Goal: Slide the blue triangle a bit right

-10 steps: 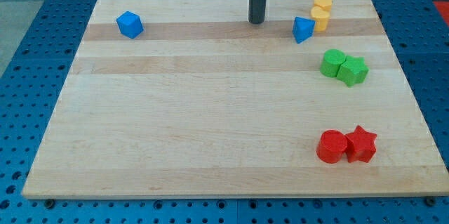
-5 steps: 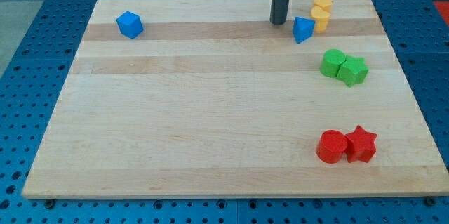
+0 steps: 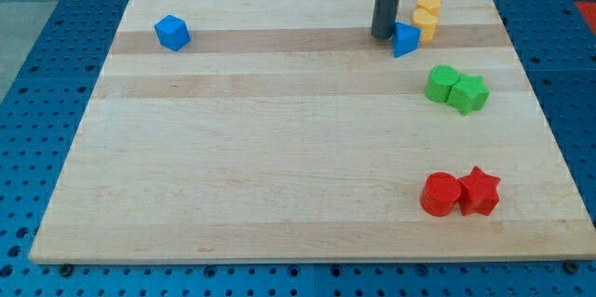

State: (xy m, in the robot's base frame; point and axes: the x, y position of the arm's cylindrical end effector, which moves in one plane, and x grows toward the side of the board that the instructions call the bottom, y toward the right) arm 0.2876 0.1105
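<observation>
The blue triangle (image 3: 405, 40) lies near the view's top right on the wooden board (image 3: 279, 148). My tip (image 3: 383, 35) stands right against the triangle's left side. The dark rod rises from it out of the view's top. Two yellow blocks (image 3: 426, 17) sit just right of the triangle, very close to it or touching it.
A blue block of faceted shape (image 3: 172, 33) lies at the top left. A green round block (image 3: 441, 83) and a green star (image 3: 468, 94) touch at the right. A red cylinder (image 3: 440, 194) and a red star (image 3: 480, 191) touch at the bottom right.
My tip has moved right along the board's top, from well left of the blue triangle to its left side. The triangle has shifted slightly right.
</observation>
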